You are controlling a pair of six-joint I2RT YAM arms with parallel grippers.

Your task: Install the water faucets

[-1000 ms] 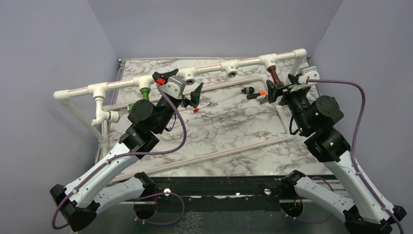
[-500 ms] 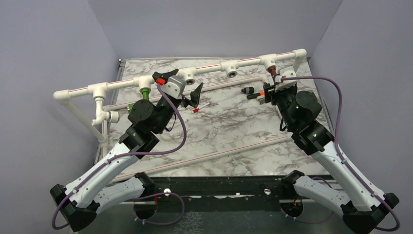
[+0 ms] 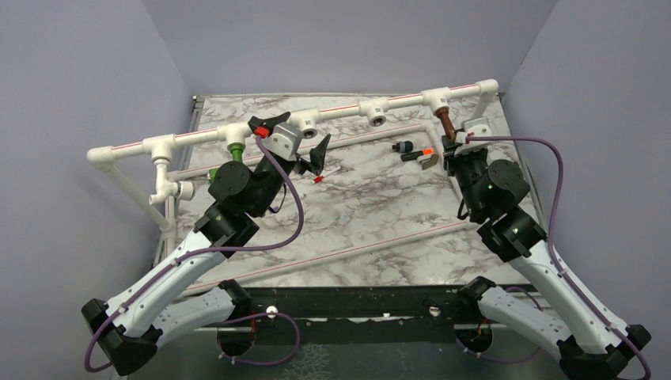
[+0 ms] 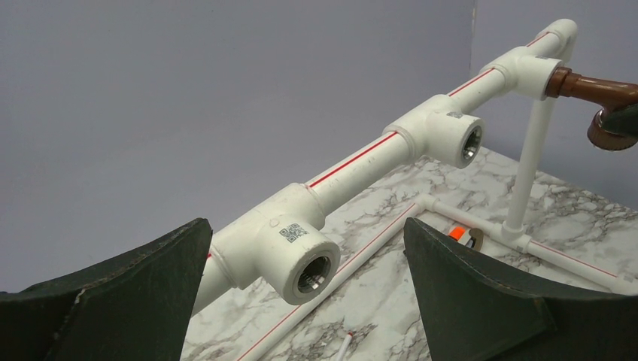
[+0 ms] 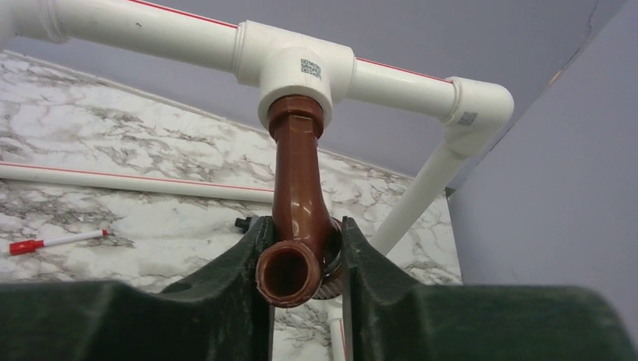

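Note:
The copper-brown faucet (image 3: 444, 123) hangs from the right-hand white T-fitting (image 5: 305, 71) of the pipe frame, its stem seated in the socket. My right gripper (image 3: 453, 142) is shut on its lower spout end (image 5: 295, 272), one finger on each side. The same faucet shows at the far right of the left wrist view (image 4: 594, 86). The green faucet (image 3: 235, 148) sits in the T-fitting at the frame's left. My left gripper (image 3: 295, 134) hovers open with nothing in it, facing an empty threaded T-fitting (image 4: 301, 252).
The white pipe frame (image 3: 340, 109) spans the back of the marble table, with a second empty T-fitting (image 4: 451, 135). A small black piece with an orange tip (image 3: 411, 150) and a red-capped pen (image 3: 324, 176) lie on the table. Purple walls enclose both sides.
My right gripper has turned, moved down on the brown faucet and shut on its spout end. The left arm has not moved.

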